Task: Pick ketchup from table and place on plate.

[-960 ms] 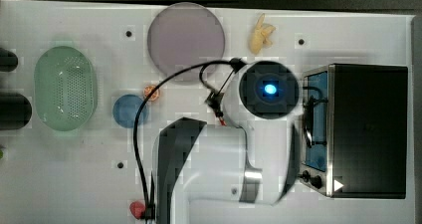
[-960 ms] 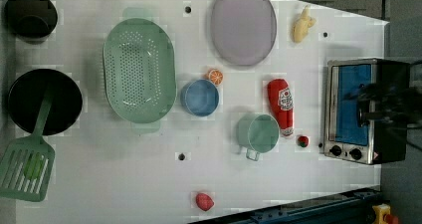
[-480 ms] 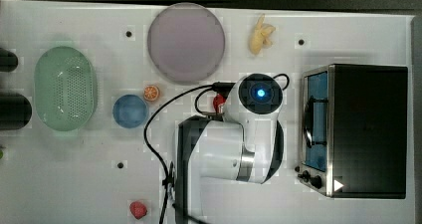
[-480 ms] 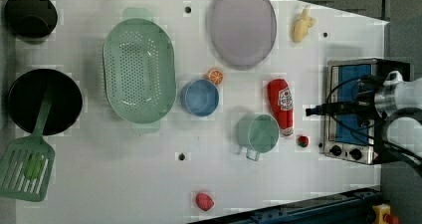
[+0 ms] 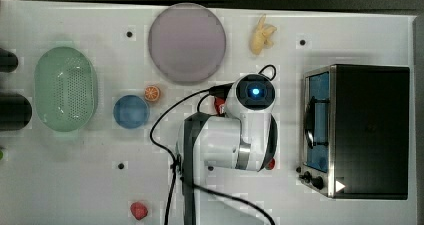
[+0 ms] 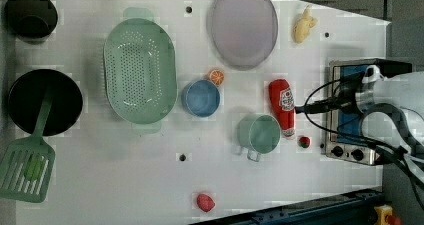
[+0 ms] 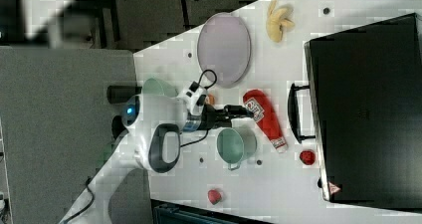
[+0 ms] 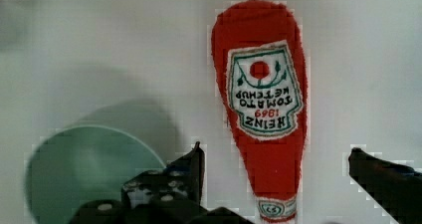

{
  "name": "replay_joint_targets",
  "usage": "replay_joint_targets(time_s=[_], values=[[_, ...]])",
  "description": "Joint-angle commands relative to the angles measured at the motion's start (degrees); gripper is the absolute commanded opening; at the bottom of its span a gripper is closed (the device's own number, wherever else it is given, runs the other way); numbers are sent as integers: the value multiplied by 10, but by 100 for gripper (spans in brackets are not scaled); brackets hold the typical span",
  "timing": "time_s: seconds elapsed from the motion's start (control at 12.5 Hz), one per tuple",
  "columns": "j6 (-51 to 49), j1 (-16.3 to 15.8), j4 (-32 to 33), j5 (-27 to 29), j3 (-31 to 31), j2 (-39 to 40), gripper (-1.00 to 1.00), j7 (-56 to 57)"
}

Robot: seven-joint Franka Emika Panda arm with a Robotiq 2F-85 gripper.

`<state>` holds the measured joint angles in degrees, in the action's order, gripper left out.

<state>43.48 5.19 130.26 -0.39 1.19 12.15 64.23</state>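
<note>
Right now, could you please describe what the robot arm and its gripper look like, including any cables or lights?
The white, rounded Franka arm has dark grey joint bands and a round black cap with a glowing blue light. A thin black cable loops from the wrist down along the arm. The black gripper has two dark, angular fingers, and small round screw heads show on its body in the wrist view.
</note>
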Motion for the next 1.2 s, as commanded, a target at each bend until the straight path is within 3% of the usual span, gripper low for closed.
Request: replay_joint_targets(time_s=[0.08,0.8,0.88,1.04,1.12,1.2], values=[[50,9,0,-1,3,41,100,36],[163,6,18,-1,2,132,100,36],[163,6,17,-1,-1,132,92,36],[163,4,22,-1,-2,131,43,36],[163,4,21,-1,-2,126,29,36],[162,4,22,-1,-1,119,29,36]])
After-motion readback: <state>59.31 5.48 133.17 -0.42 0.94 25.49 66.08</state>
